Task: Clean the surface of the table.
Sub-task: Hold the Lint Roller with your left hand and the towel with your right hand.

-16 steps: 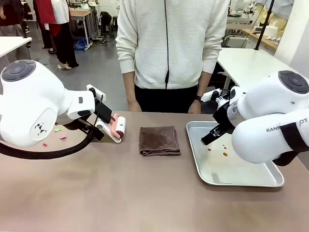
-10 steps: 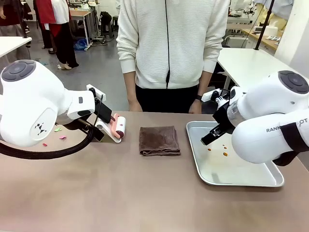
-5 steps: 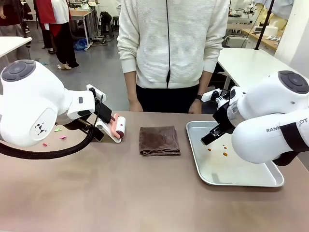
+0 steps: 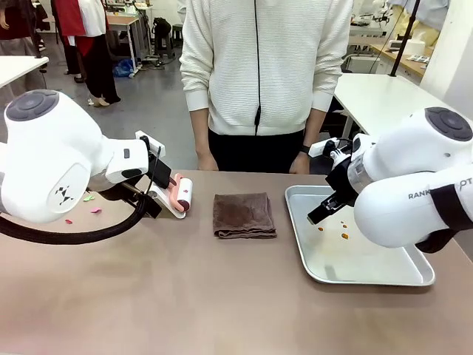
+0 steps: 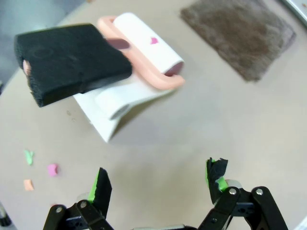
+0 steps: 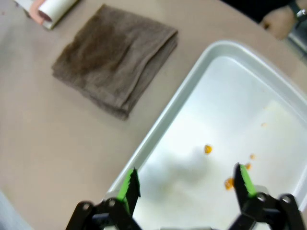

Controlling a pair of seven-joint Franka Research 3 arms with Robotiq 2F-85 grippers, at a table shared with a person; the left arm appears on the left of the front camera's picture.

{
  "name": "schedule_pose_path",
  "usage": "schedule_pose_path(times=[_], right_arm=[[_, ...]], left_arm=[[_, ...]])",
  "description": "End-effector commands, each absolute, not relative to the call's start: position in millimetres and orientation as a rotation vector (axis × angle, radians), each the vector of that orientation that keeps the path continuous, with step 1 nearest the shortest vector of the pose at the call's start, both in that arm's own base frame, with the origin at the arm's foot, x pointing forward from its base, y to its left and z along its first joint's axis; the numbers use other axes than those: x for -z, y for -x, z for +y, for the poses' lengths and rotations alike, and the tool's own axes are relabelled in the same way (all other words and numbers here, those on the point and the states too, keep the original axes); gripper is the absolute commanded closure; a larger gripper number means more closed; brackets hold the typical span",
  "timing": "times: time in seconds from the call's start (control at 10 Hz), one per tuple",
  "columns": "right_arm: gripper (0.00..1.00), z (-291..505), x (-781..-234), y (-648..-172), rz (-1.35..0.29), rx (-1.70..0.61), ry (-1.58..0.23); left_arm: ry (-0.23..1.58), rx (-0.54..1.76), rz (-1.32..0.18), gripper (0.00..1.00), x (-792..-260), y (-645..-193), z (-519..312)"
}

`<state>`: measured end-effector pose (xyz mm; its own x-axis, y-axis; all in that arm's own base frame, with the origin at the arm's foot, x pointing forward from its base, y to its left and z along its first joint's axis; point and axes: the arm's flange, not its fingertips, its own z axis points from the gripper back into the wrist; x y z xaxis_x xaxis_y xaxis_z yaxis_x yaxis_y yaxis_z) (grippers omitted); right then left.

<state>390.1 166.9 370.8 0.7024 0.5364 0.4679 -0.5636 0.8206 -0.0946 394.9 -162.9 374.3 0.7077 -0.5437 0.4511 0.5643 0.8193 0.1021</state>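
Left gripper: I see its jaws spread wide and empty, hovering over the table near the lint roller | Right gripper: also spread, empty, above the tray with orange crumbs | Folded brown cloth: on the table between roller and tray

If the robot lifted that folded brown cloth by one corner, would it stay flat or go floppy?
The brown cloth would probably droop and unfold: it looks like soft towelling folded in layers. It seems thin, so likely light. Pushed across the table, its fuzzy surface might bunch up rather than slide.
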Motion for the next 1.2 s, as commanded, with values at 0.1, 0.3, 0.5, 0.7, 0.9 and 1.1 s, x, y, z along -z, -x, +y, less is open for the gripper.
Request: schedule_pose_path(times=[0.1, 0.3, 0.5, 0.7, 0.9, 1.1], right_arm=[[0.00, 146.0, -424.4, -365.5, -0.375, -0.401, -0.243], [0.00, 124.1, -452.9, -344.3, -0.347, -0.252, -0.385], [0.00, 88.4, -469.9, -325.8, -0.358, -0.169, -0.644], [0.00, 38.7, -478.6, -300.5, -0.435, -0.073, -0.854], [0.00, -14.5, -476.2, -275.5, -0.506, 0.032, -0.956], [0.00, -64.4, -467.8, -265.3, -0.534, 0.108, -1.049]], left_arm=[[0.142, 0.501, -0.230, 0.00, -428.5, -365.4, -173.5], [0.294, 0.396, -0.271, 0.00, -467.5, -343.8, -188.1], [0.477, 0.359, -0.335, 0.00, -494.6, -326.5, -159.6], [0.596, 0.281, -0.404, 0.00, -510.3, -312.2, -106.2], [0.733, 0.200, -0.467, 0.00, -508.6, -293.3, -25.0], [0.882, 0.068, -0.541, 0.00, -493.9, -277.2, 53.4]])
